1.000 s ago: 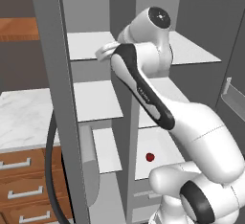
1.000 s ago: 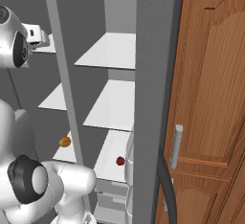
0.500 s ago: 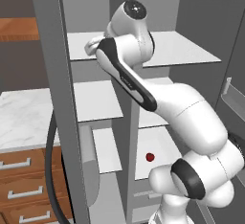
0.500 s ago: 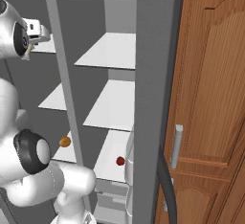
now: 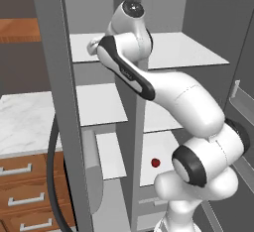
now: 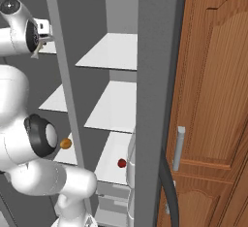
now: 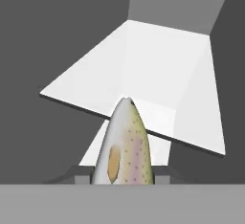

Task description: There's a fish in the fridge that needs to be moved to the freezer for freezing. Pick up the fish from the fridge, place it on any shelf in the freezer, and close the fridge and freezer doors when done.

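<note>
1. The gripper is clamping shut on the fish, which is poking out ahead of the fingers.
2. It is hanging at the front of the freezer, level with the top shelf.
3. That shelf's front edge is lying just past the fish's nose, with bare white board stretching behind.
4. A red ball is sitting low in the fridge, well apart.
</note>
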